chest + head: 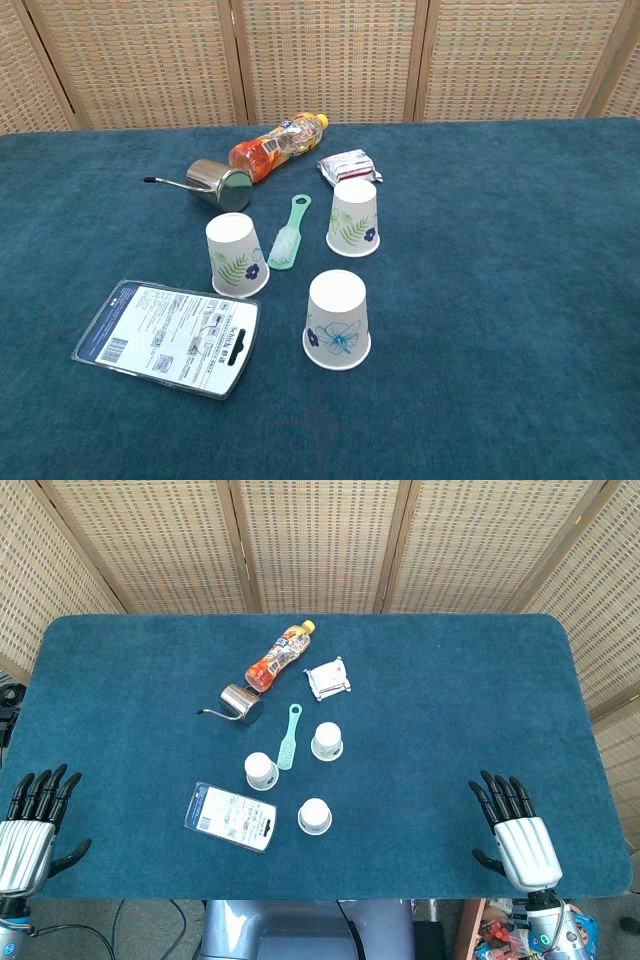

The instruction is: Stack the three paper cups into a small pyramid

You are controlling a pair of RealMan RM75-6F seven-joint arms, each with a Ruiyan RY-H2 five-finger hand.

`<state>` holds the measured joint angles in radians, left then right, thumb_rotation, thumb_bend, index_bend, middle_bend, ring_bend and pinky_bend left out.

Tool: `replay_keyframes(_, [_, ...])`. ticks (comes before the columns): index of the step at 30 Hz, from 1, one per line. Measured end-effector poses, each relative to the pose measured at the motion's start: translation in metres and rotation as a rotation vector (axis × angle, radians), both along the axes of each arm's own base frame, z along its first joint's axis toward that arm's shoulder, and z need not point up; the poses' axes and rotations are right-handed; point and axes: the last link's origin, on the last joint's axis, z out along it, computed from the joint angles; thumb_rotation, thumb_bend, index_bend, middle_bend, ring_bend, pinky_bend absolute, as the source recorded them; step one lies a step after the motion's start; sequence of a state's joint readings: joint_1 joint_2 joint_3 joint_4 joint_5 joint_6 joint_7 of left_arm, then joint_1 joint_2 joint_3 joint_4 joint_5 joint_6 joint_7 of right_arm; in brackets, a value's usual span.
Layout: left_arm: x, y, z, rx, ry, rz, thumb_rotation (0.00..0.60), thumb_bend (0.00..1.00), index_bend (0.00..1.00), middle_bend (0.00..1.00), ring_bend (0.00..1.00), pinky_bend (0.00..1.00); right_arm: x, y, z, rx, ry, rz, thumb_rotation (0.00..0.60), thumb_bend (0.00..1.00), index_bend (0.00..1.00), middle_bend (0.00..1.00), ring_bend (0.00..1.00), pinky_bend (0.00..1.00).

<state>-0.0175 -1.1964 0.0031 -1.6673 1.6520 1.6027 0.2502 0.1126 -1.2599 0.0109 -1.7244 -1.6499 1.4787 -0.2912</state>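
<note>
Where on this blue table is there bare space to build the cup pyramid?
The blue cloth table lies bare right of the three upside-down paper cups, toward the open right hand. The far left, above the open left hand, is bare too. The centre is crowded: orange drink bottle, green brush, flat card package.

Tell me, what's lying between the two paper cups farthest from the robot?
A green plastic brush lies between the left paper cup and the right paper cup, touching neither; the chest view shows it best.
</note>
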Motion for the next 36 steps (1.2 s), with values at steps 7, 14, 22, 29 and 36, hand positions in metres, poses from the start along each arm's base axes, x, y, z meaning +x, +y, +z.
replay_keyframes(7, [0.0004,-0.0010,0.0006,0.000,-0.005,-0.002,0.600,0.22,0.00,0.00,0.00,0.00,0.0007,0.0014,0.0003,0.002,-0.002,0.003,0.600,0.07,0.00,0.00,0.00,0.00])
replay_keyframes(14, [0.0017,-0.0013,0.0005,-0.006,-0.013,-0.011,0.600,0.22,0.00,0.00,0.00,0.00,0.0031,0.0030,-0.0018,0.013,0.002,0.016,0.600,0.07,0.00,0.00,0.00,0.00])
replay_keyframes(22, [0.0002,-0.0007,0.0018,-0.010,-0.023,-0.007,0.600,0.22,0.00,0.00,0.00,0.00,0.0033,0.0028,-0.0011,0.003,0.006,0.012,0.600,0.07,0.00,0.00,0.00,0.00])
replay_keyframes(29, [0.0017,0.0004,-0.0001,-0.016,-0.020,-0.008,0.600,0.22,0.00,0.00,0.00,0.00,0.0003,0.0005,0.0008,0.002,0.002,0.002,0.600,0.07,0.00,0.00,0.00,0.00])
replay_keyframes(36, [0.0088,0.0037,0.0001,-0.024,-0.059,-0.032,0.600,0.23,0.00,0.00,0.00,0.00,0.0011,0.0012,0.0005,0.003,-0.003,0.005,0.600,0.07,0.00,0.00,0.00,0.00])
